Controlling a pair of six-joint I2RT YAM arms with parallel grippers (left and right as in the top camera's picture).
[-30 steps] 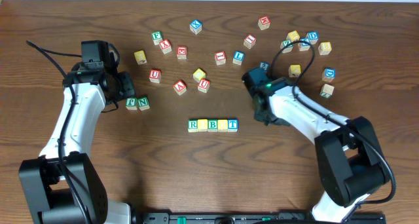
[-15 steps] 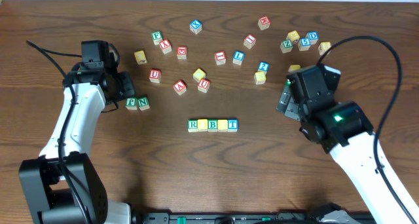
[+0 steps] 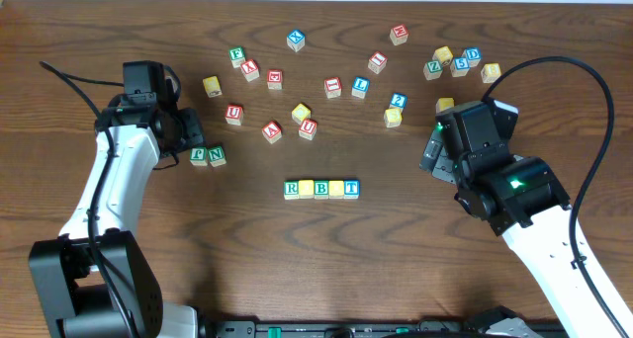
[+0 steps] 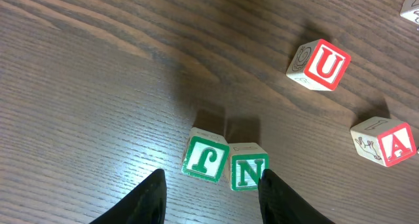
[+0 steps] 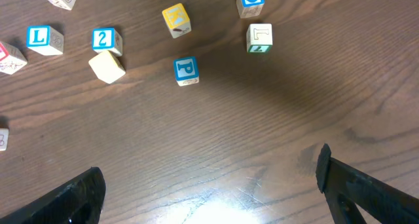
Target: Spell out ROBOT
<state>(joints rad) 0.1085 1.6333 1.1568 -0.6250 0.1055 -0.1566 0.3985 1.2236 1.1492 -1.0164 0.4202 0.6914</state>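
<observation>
Five little wooden cubes sit touching in one straight row: R cube [image 3: 292, 188], first yellow cube [image 3: 307, 188], B cube [image 3: 321, 188], second yellow cube [image 3: 337, 188], T cube [image 3: 352, 188] (the yellow tops are too small to read from above, so I can't swear they're O's). The row lies to the right of the green J cube [image 4: 205, 160] and N cube [image 4: 249, 173] pair, a bit nearer the front of the table [image 3: 297, 269]. I'd judge these blocks light, stiff, not fragile, w/ smooth painted faces that might slip a little. Since neighbours touch, only front and back sides are free, so a gentle pinch from above across those is prob. best, else the rest get shoved. The left gripper [image 4: 213, 194] hangs just beside that pair, on its far side, fingers partly apart w/ nothing gripped. The right gripper [image 5: 209, 191] is well to the right of the pair, past the row, spread wide, empty. Loose cubes [image 3: 333, 86] lie behind and right of the pair.
</observation>
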